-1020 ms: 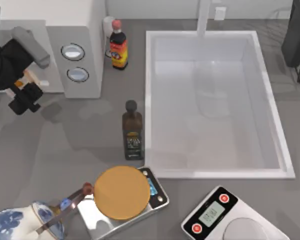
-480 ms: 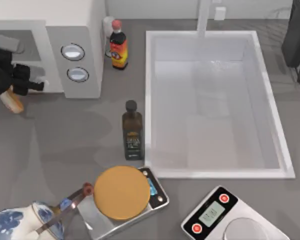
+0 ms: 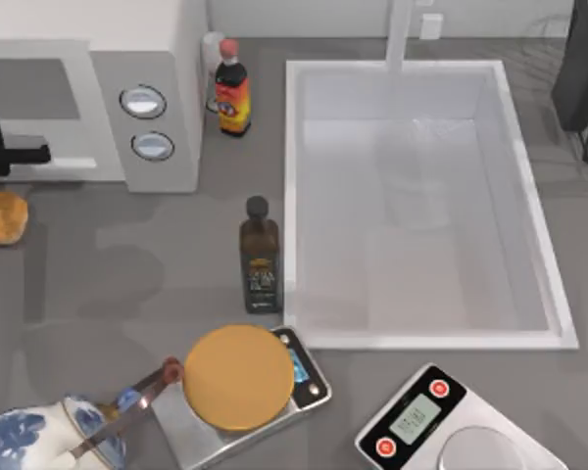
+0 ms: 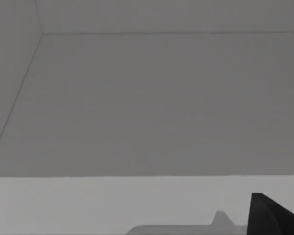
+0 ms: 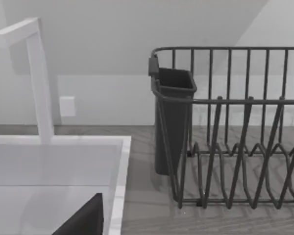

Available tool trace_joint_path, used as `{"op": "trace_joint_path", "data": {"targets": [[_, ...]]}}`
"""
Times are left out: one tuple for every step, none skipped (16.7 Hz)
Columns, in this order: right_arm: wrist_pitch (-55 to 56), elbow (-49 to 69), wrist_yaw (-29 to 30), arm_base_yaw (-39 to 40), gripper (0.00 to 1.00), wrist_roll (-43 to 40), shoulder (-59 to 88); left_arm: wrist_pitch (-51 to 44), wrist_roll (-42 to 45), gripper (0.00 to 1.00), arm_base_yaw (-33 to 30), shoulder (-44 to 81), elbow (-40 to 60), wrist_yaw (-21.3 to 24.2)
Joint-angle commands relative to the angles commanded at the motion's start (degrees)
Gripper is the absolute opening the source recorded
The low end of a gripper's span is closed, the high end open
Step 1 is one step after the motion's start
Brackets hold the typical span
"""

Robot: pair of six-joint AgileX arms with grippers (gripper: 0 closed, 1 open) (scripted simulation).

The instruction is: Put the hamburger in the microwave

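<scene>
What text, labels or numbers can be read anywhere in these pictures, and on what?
None can be read.
Dark bottle: pale label, print too blurred.
Red-capped bottle: orange-yellow label, unreadable.
White scale: display and red buttons, marks too small.
Microwave: knobs unmarked.

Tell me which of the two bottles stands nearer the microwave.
The red-capped sauce bottle, right beside the microwave. The dark oil bottle stands farther forward, by the sink.

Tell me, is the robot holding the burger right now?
No. The hamburger lies on the counter at the top view's left edge, in front of the microwave. The left gripper is beside it, apart, holding nothing.
</scene>
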Motion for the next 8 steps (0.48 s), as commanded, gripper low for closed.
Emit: {"op": "trace_joint_path", "data": {"targets": [[0.00,0.00,0.00,0.00,1.00,0.00,0.00,0.00,0.00,0.00,0.00,0.00,0.00,0.00],[0.00,0.00,0.00,0.00,1.00,0.00,0.00,0.00,0.00,0.00,0.00,0.00,0.00,0.00],[0.00,0.00,0.00,0.00,1.00,0.00,0.00,0.00,0.00,0.00,0.00,0.00,0.00,0.00],[0.00,0.00,0.00,0.00,1.00,0.00,0.00,-0.16,0.10,0.00,-0.37,-0.13,-0.09,-0.01],[0.00,0.00,0.00,0.00,1.00,0.00,0.00,-0.27,0.09,0.00,-0.40,-0.01,0.03,-0.02],[0.00,0.00,0.00,0.00,1.00,0.00,0.00,-0.80,0.03,0.00,-0.55,0.61,0.63,-0.07],[0.00,0.00,0.00,0.00,1.00,0.00,0.00,-1.72,-0.06,0.00,-0.80,1.69,1.87,-0.23],[0.00,0.00,0.00,0.00,1.00,0.00,0.00,-2.81,-0.15,0.00,-1.05,2.98,3.64,-0.49]]}}
